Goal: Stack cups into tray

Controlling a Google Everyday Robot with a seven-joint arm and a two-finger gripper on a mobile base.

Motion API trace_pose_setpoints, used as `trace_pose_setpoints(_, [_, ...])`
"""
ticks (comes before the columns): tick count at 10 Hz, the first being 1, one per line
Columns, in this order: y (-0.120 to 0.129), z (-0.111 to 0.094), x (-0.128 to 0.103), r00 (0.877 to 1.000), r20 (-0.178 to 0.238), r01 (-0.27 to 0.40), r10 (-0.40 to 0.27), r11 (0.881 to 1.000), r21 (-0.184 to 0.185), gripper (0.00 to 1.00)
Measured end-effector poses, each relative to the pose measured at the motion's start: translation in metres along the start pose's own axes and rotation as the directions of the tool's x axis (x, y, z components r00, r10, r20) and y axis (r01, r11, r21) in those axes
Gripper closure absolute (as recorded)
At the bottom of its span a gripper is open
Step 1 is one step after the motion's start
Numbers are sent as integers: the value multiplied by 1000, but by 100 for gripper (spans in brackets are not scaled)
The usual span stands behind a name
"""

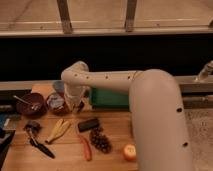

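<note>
The cream arm (150, 100) reaches left across the wooden desk (115, 132). Its end effector (76, 104) hangs low with fingers closed, between a dark-red bowl (56, 102) and the green tray (107, 98). A pale grey-blue cup (58, 86) sits just behind the wrist. Nearer lie a banana (59, 129), grapes (100, 141) and an orange (130, 151)

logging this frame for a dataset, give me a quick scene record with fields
gripper: gripper shut, low over the table, just left of the tray; whether it holds anything is hidden
tray: green tray, at the back, partly behind the arm
cup: pale cup behind the bowls
bowls: two dark red bowls, left of the gripper
front: banana, grapes, orange
</note>
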Motion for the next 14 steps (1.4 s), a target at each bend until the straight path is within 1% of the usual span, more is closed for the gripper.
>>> trace_pose_setpoints(1, [2,-12,-1,1000,22,10,-10,1000,14,100])
trace_pose_setpoints(2, [4,-30,-4,998,51,24,-26,999,39,100])
trace_pose_setpoints(3, [6,-49,-9,996,79,39,-44,997,69,100])
trace_pose_setpoints(4, [7,-63,-14,993,100,51,-61,994,98,100])
trace_pose_setpoints(5, [6,-80,-23,989,124,65,-82,988,137,100])
trace_pose_setpoints(6, [2,-91,-31,986,143,67,-90,985,158,100])
trace_pose_setpoints(8, [-20,-107,-50,980,169,67,-100,979,194,100])
trace_pose_setpoints(10, [-40,-117,-78,977,178,74,-119,968,241,100])
trace_pose_setpoints(11, [-47,-119,-87,977,175,77,-124,964,253,100])
trace_pose_setpoints(12, [-62,-120,-101,978,163,80,-128,959,273,100])
trace_pose_setpoints(13, [-70,-121,-114,979,153,89,-137,954,287,100])
trace_pose_setpoints(14, [-71,-117,-130,979,136,105,-150,951,289,100])
